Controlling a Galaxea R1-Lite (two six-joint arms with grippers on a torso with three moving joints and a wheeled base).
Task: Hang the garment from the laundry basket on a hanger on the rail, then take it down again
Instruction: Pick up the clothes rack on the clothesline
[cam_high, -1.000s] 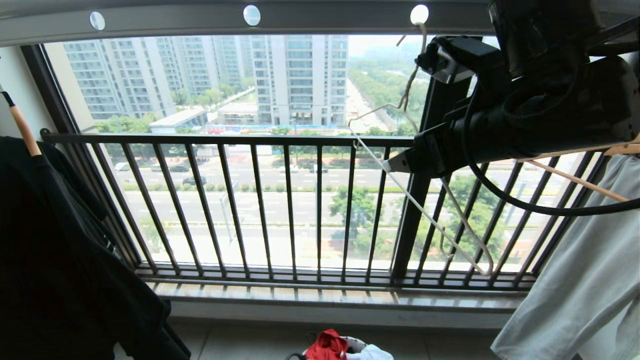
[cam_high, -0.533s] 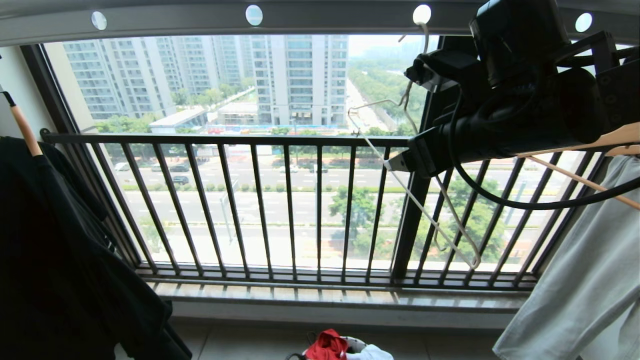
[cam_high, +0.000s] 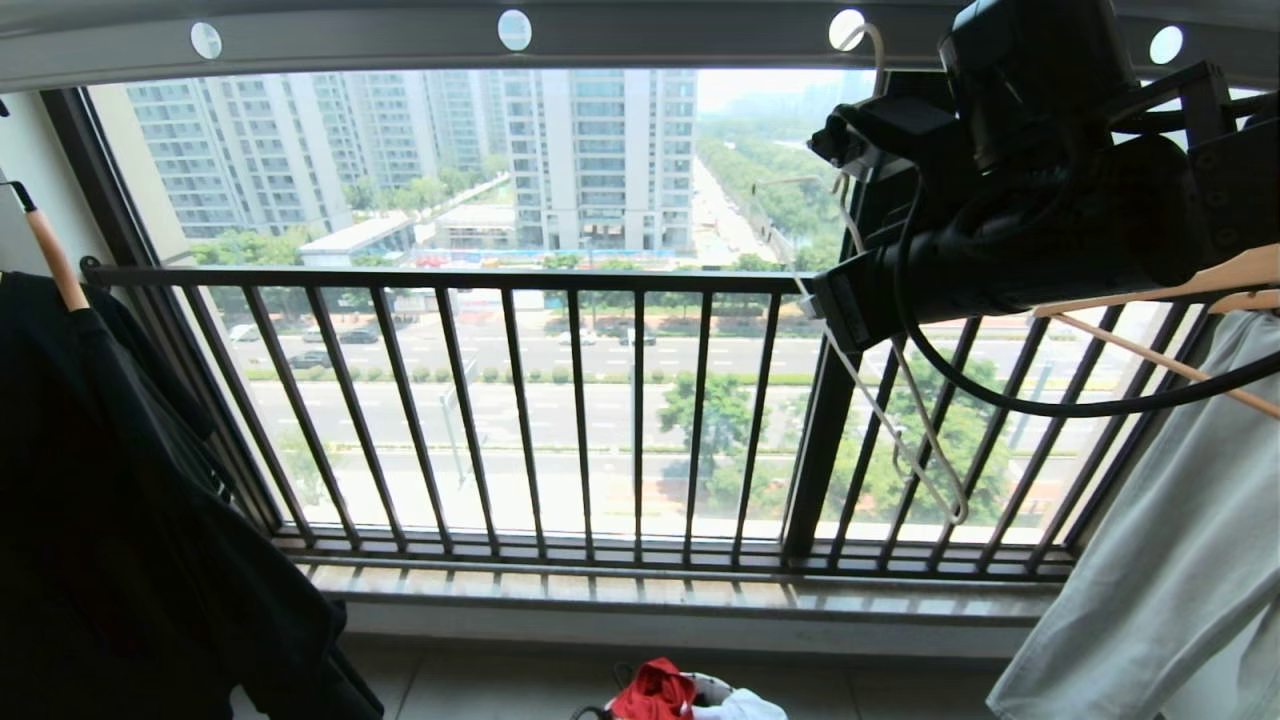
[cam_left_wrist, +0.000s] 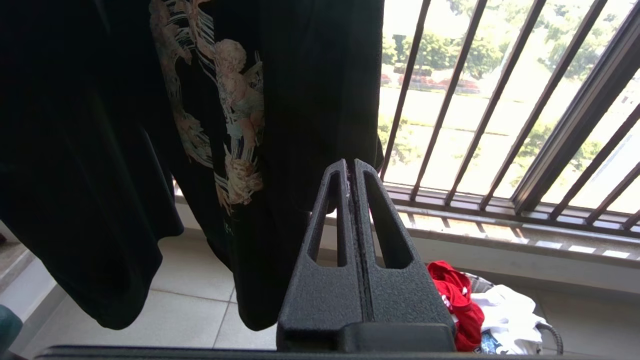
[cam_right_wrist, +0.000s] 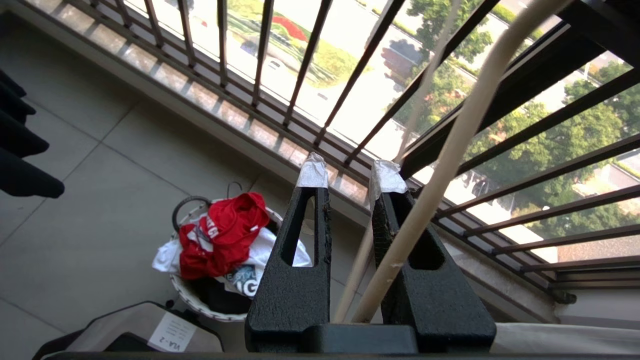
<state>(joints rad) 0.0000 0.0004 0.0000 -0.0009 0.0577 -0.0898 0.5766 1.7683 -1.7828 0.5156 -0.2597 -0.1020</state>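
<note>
Your right gripper (cam_right_wrist: 347, 175), at the upper right of the head frame, has narrowed sharply from a second ago: its tape-tipped fingers (cam_right_wrist: 312, 172) now stand close together with only a slim gap, and the cream hanger (cam_right_wrist: 440, 170) runs between and alongside them. You cannot quite tell whether the thin rod is pinched tight yet. The hanger has swung meanwhile, its lower arm (cam_high: 905, 440) now steeper and its hook (cam_high: 870, 45) up by a hole in the grey rail (cam_high: 640, 35). That suggests you are just taking hold of the hanger to lift it off, so the dressing step is not yet begun.

The red T-shirt (cam_right_wrist: 225, 235) lies crumpled, soft and bunched, on white cloth in the round basket (cam_right_wrist: 200, 300) at the bottom centre of the head frame. Your left gripper (cam_left_wrist: 351, 170) is parked low, pressed fully together and empty, before the black printed T-shirt (cam_left_wrist: 225, 110).
</note>
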